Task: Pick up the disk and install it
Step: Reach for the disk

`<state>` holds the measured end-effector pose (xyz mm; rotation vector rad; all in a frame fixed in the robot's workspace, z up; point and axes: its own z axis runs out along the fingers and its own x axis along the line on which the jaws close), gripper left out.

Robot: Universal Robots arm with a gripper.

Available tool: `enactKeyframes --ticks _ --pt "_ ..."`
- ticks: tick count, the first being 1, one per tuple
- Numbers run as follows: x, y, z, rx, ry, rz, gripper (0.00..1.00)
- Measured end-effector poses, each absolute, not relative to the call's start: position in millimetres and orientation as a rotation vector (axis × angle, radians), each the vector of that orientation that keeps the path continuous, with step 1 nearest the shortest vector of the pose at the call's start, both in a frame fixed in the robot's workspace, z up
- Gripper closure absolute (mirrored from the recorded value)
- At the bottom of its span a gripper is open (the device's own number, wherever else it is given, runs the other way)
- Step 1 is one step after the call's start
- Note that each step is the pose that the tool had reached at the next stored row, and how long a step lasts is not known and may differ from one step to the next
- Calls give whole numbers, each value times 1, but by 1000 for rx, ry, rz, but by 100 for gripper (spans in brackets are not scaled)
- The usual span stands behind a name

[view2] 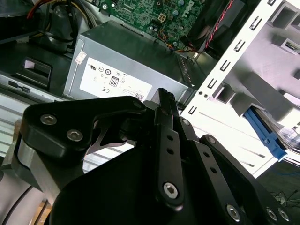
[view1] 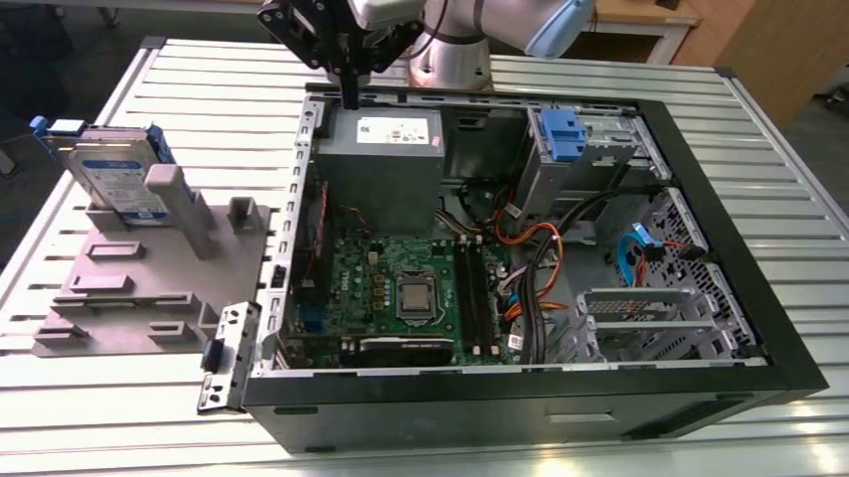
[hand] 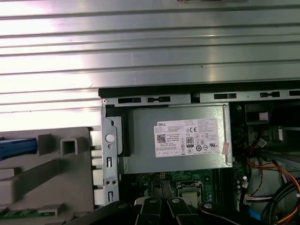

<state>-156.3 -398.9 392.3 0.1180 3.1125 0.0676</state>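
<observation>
The disk (view1: 113, 177) is a silver-grey drive with a white-and-blue label and blue side rails. It stands tilted on a grey holder (view1: 133, 288) at the exterior view's left, outside the computer case. One blue rail of the disk (hand: 16, 146) shows at the edge of the first wrist view, and again as the disk (view2: 265, 136) in the second wrist view. My black gripper (view1: 349, 97) hangs over the case's back rim, above the power supply and well apart from the disk. Its fingers (view2: 163, 96) are shut together with nothing between them.
The open computer case (view1: 531, 383) lies on a slatted metal table (view1: 782, 139). Inside it are a grey power supply (view1: 382, 169) with a white sticker, a green motherboard (view1: 398, 288), loose cables (view1: 544, 248) and a blue latch on a metal cage (view1: 564, 139).
</observation>
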Motion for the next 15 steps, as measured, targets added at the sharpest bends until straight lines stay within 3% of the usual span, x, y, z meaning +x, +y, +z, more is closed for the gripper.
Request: enactKeyframes --ticks 15 --pt "-163 -399 392 119 3112 68 89"
